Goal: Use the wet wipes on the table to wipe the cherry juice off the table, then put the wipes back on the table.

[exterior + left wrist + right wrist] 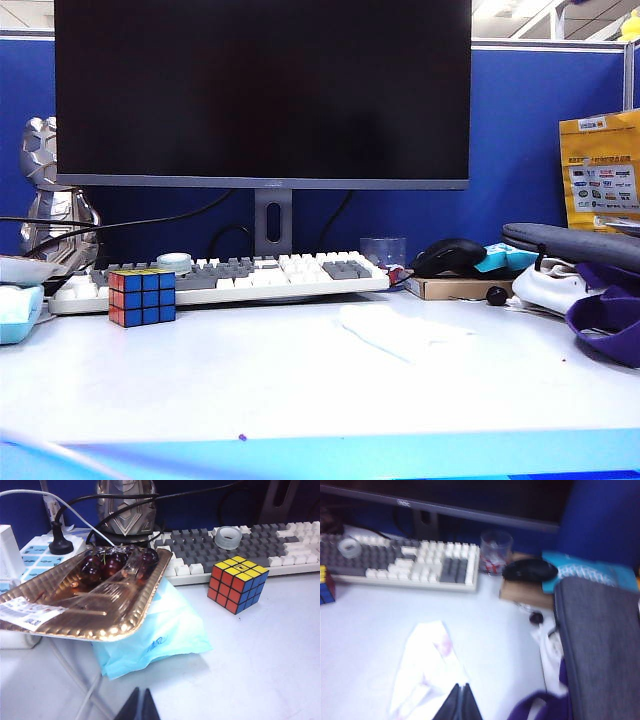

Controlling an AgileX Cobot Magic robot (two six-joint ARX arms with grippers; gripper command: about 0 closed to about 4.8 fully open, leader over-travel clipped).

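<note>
The wet wipes lie flat and crumpled on the table, in front of the keyboard's right end. In the right wrist view the wipe carries pink stains. One tiny magenta speck of cherry juice sits near the table's blue front edge. My right gripper hangs shut and empty above the near edge of the wipe, with its tips together. Over the table's left side, close to a pale blue pack, my left gripper is also shut and empty. Neither arm shows in the exterior view.
A keyboard and a monitor stand at the back, with a Rubik's cube in front left. A gold tray of cherries rests over the blue pack. A mouse, a glass, a grey bag and a purple strap crowd the right.
</note>
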